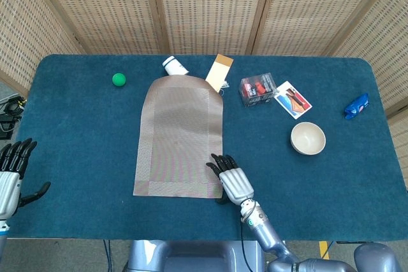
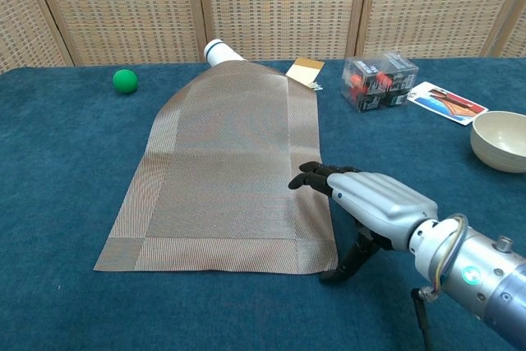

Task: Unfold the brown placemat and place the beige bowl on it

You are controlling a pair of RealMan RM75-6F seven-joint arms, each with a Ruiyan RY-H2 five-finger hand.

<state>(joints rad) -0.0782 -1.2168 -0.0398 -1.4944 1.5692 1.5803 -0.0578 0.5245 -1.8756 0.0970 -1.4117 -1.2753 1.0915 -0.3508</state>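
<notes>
The brown placemat (image 1: 180, 136) (image 2: 228, 169) lies unfolded on the blue table, its far end rounded. My right hand (image 1: 231, 179) (image 2: 368, 204) hovers at the mat's near right corner with fingers spread, fingertips (image 2: 302, 178) over the right edge and the thumb down beside the corner; it holds nothing. The beige bowl (image 1: 308, 138) (image 2: 501, 140) stands upright to the right, well apart from the mat. My left hand (image 1: 11, 176) is at the table's left edge, fingers spread and empty, seen only in the head view.
Behind the mat lie a white bottle (image 1: 174, 65), a tan card (image 1: 219, 72), a clear box (image 1: 257, 89) and a picture card (image 1: 292, 99). A green ball (image 1: 118, 79) sits far left, a blue object (image 1: 356, 106) far right.
</notes>
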